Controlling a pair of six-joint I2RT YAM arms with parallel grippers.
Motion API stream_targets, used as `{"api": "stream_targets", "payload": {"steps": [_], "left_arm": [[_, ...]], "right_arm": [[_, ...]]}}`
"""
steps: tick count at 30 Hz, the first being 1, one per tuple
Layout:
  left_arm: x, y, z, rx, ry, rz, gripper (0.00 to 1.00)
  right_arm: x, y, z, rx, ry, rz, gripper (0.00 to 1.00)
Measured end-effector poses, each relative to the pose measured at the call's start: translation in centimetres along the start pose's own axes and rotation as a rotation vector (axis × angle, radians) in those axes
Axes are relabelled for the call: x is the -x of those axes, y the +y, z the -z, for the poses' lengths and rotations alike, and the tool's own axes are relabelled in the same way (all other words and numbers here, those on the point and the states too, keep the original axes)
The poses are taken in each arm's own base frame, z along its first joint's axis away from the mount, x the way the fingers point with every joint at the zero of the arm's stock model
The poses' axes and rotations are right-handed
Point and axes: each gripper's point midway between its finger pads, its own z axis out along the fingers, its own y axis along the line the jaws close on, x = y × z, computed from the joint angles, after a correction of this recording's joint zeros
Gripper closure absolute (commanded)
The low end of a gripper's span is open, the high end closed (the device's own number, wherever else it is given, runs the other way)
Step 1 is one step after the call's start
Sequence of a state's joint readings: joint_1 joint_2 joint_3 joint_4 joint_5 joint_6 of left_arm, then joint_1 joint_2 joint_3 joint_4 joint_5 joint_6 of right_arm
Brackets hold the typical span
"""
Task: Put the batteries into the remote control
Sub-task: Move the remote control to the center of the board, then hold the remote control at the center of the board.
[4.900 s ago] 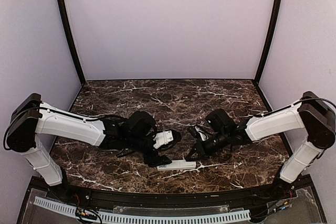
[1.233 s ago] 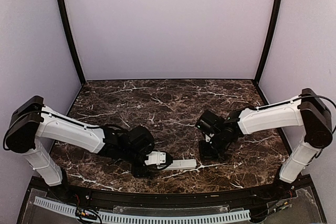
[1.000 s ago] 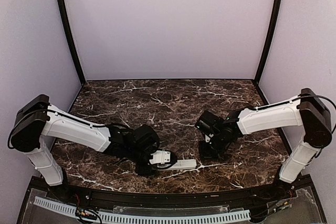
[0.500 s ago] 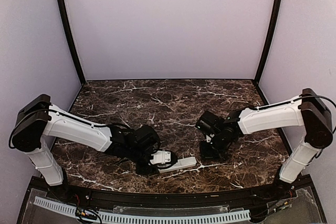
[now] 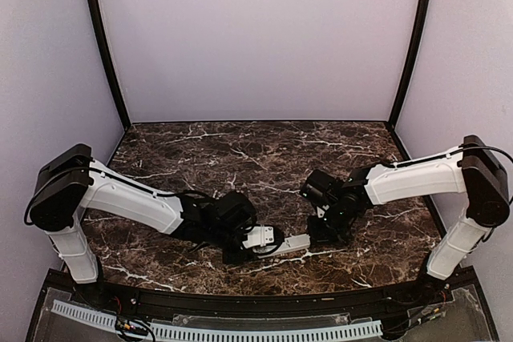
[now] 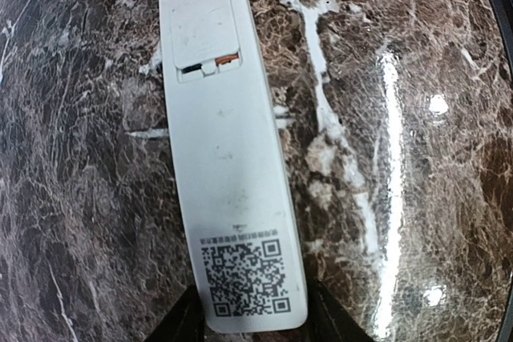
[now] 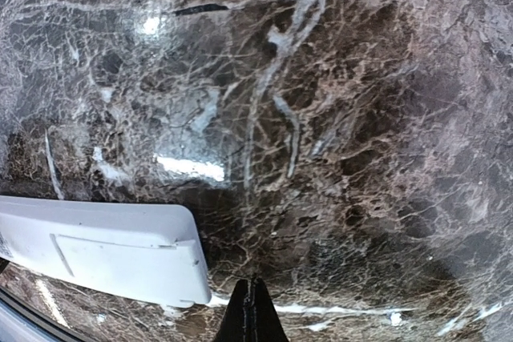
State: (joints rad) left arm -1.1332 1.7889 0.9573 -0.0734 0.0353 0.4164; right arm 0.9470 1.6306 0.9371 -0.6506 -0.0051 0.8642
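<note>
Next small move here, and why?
Probably: right gripper, jaws shut, nudges the pale flat battery cover toward the QR label. A gap at its edge shows orange, so it looks unseated, while the left gripper clasps the slim white plastic remote control at the label end.

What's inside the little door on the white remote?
On the remote, a thin gap at the edge of the cover shows a bit of orange and something dark. The cover hides everything else inside.
</note>
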Motion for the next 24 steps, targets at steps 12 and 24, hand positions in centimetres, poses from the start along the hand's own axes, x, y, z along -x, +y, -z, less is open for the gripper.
{"api": "stream_targets", "payload": {"steps": [12,24], "left_arm": [[0.0,0.3,0.2,0.017,-0.010,0.049,0.34],[-1.5,-0.6,0.8,-0.023,0.009,0.147,0.53]], "right_arm": [[1.3,-1.9,0.6,-0.034,-0.022,0.018,1.00],[2.3,-0.8,0.3,-0.019,-0.028,0.055,1.00]]}}
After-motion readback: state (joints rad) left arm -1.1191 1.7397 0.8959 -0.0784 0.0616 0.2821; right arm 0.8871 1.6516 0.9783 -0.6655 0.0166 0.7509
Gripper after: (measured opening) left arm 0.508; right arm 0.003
